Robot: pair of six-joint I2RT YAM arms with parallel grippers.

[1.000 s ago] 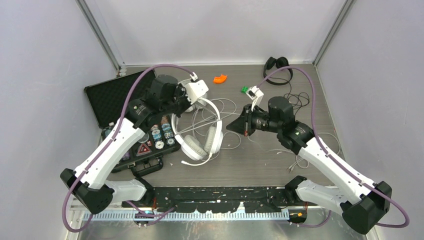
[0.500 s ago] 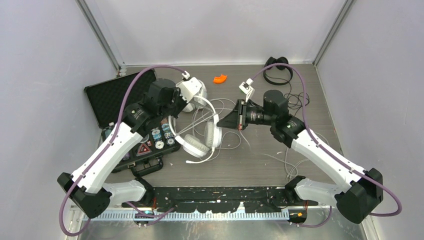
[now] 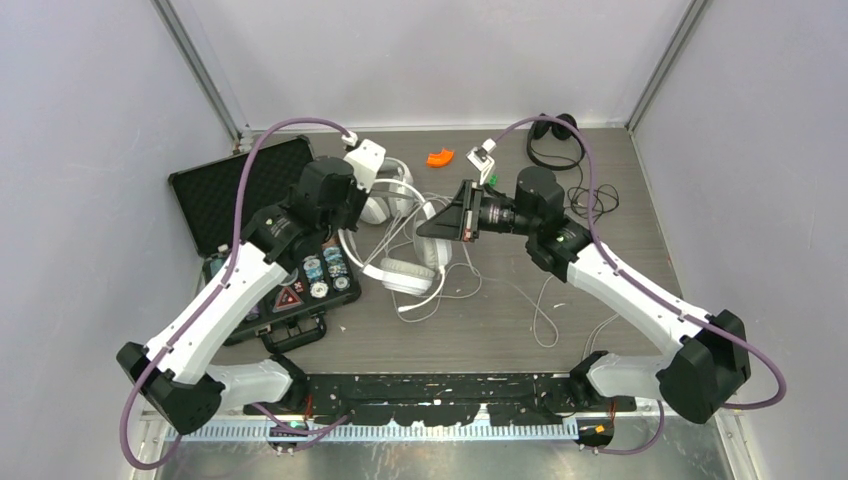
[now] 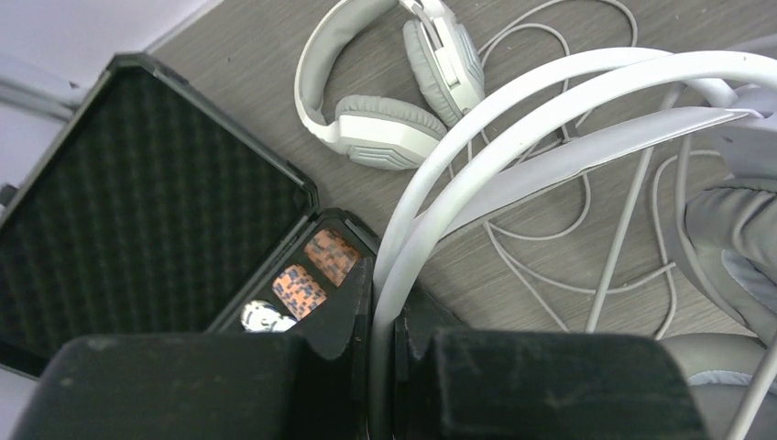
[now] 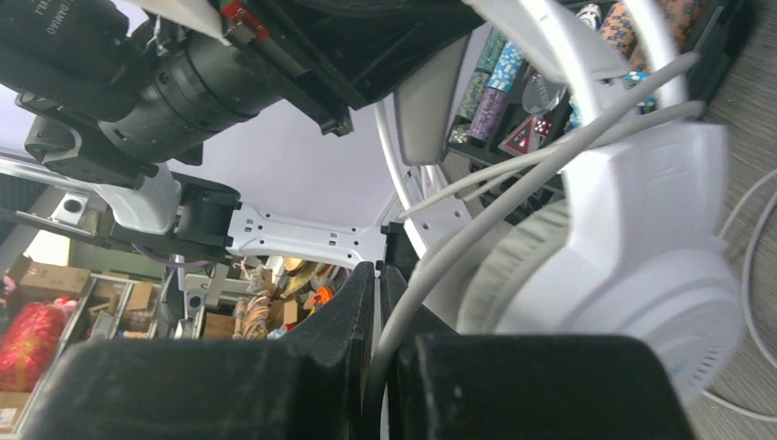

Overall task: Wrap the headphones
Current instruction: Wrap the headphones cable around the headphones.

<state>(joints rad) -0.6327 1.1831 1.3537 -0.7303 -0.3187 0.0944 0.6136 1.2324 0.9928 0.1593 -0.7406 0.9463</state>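
The left gripper (image 4: 383, 323) has its jaws clamped on the headband of the white headset (image 4: 559, 96), which arches up beyond them. The pale grey headset (image 4: 385, 137) lies on the table (image 4: 247, 64) further ahead, and the open black case (image 4: 137, 202) is to their left. The right gripper (image 5: 377, 280) has its jaws almost together with the white cable (image 5: 486, 225) running into the slit, whether pinched I cannot tell, and an earcup (image 5: 641, 275) sits just right of them.

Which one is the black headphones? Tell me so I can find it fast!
Look at the far right corner of the table. The black headset lies there, beyond the right arm. It is the only thin, dark one with a black cable; the white headsets near the middle are bigger.
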